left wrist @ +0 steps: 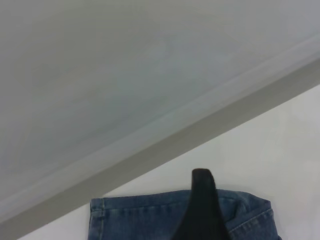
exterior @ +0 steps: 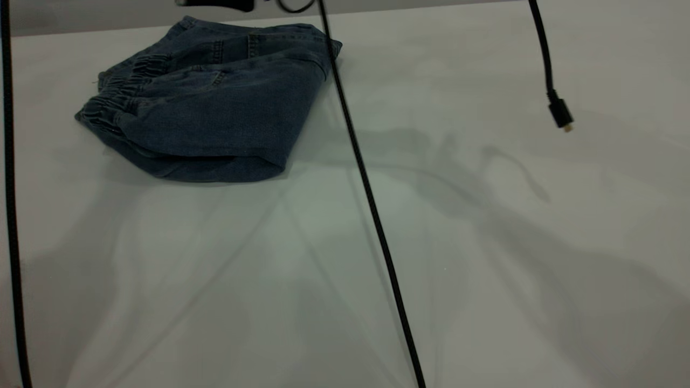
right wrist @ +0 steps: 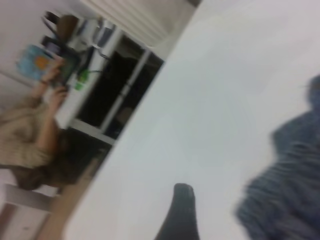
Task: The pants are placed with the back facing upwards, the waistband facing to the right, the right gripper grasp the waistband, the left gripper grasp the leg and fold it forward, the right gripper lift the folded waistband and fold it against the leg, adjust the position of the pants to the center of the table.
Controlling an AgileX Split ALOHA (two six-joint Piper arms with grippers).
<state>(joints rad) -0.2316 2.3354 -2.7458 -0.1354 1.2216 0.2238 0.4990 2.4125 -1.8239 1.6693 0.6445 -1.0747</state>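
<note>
The blue denim pants lie folded in a bundle at the far left of the white table. Their ruched waistband faces left in the exterior view. No print shows, so the leg cannot be picked out. In the left wrist view a dark part of my left gripper hangs over a stitched edge of the pants, near the table's edge. In the right wrist view my right gripper is above bare table, with the blurred pants a short way beside it. Part of one gripper shows in the exterior view.
Black cables cross the exterior view: one runs diagonally past the pants, one down the left edge, and one with a loose plug hangs at the right. Part of one of my grippers shows at the far edge. A person sits beyond the table.
</note>
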